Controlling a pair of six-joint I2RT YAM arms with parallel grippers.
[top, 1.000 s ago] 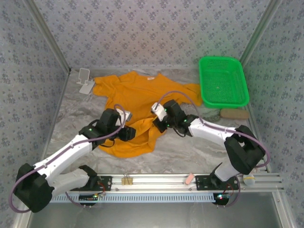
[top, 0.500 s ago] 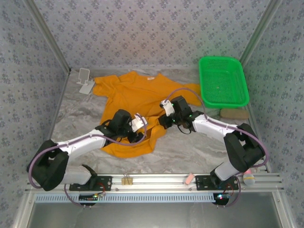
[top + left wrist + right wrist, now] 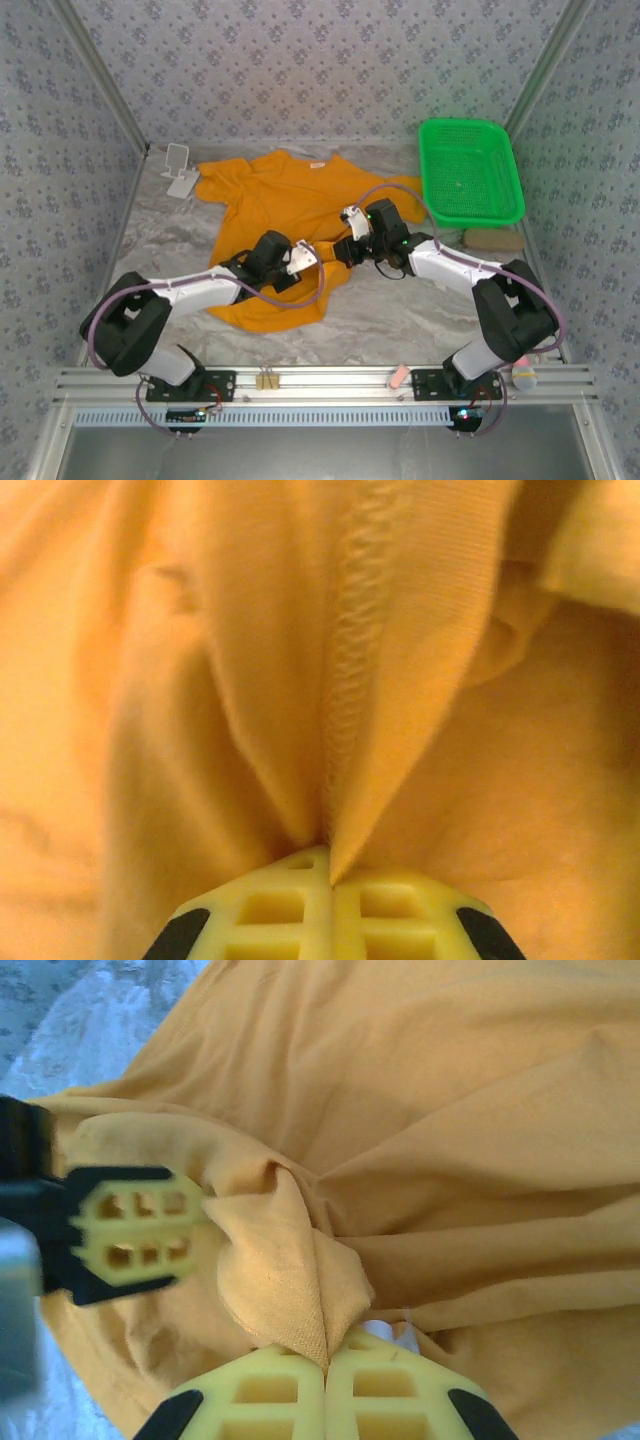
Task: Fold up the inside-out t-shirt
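The orange t-shirt (image 3: pixel 280 195) lies on the marbled surface (image 3: pixel 400 320), left of the green basket (image 3: pixel 470 124). Its collar and sleeves are spread toward the far side, and its lower part is bunched and rumpled in the middle.

Both arms reach in to that bunched part, tips close together. From the left wrist, the left fingers (image 3: pixel 300 880) are shut tight on a fold of cloth, with the stitched hem (image 3: pixel 350 680) running straight up from the pinch. From the right wrist, the right fingers (image 3: pixel 300 1375) are likewise clamped on a small peak of fabric, the other arm's tips just beside it on the left.

This looks like the grasping step before any fold. Both grips sit on the bunched cloth, and the shirt is not yet flat.

The next move probably calls for drawing the two pinches apart, left and right, to stretch the fabric straight. The cloth should lift only enough to clear the surface, so the far half does not drag into new wrinkles.
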